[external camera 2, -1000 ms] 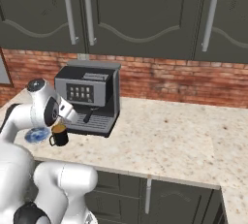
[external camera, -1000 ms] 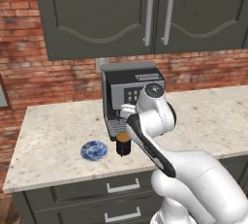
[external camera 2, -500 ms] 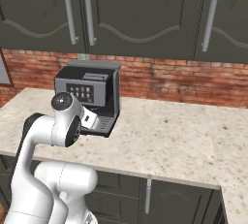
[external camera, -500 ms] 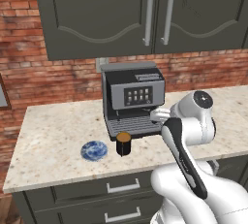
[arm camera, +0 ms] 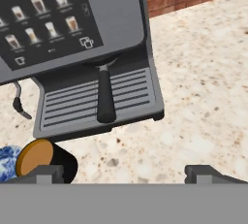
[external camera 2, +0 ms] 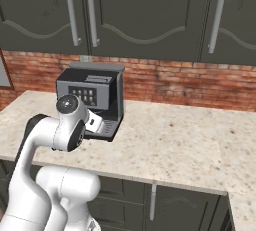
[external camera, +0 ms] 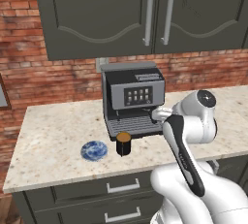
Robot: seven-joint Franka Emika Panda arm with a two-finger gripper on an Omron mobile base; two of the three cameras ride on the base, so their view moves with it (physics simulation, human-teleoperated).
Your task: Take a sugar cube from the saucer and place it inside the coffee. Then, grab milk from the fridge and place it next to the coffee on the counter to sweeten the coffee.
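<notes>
Coffee: the small black cylindrical cup with a brown top surface [external camera: 123, 143] stands upright on the counter, just in front of the machine's drip tray; in the hand view [arm camera: 44, 160] it sits at about 7 o'clock.
Saucer: the small round blue-and-white mottled plate [external camera: 94, 150] lies flat just beside the cup, at its 9 o'clock in the left base view, apart from it. Whether a sugar cube lies on it cannot be told.
Counter: the beige speckled stone top [external camera: 53, 136] over dark grey drawers with silver bar handles carries cup, saucer and machine.
Coffee machine: the big black-and-silver box with a touch screen [external camera: 133, 102] stands behind the cup, against the red brick wall [external camera: 38, 77].
Arm: the white arm with dark joints [external camera: 186, 150] rises from the base and bends at a raised elbow; its wrist points toward the machine's front, at the cup's 3 o'clock.
Gripper: the two-finger gripper [arm camera: 124, 172] hangs above the counter with its dark tips spread wide and nothing between them.
Cabinets: dark doors with silver handles [external camera: 155, 14] hang above.
</notes>
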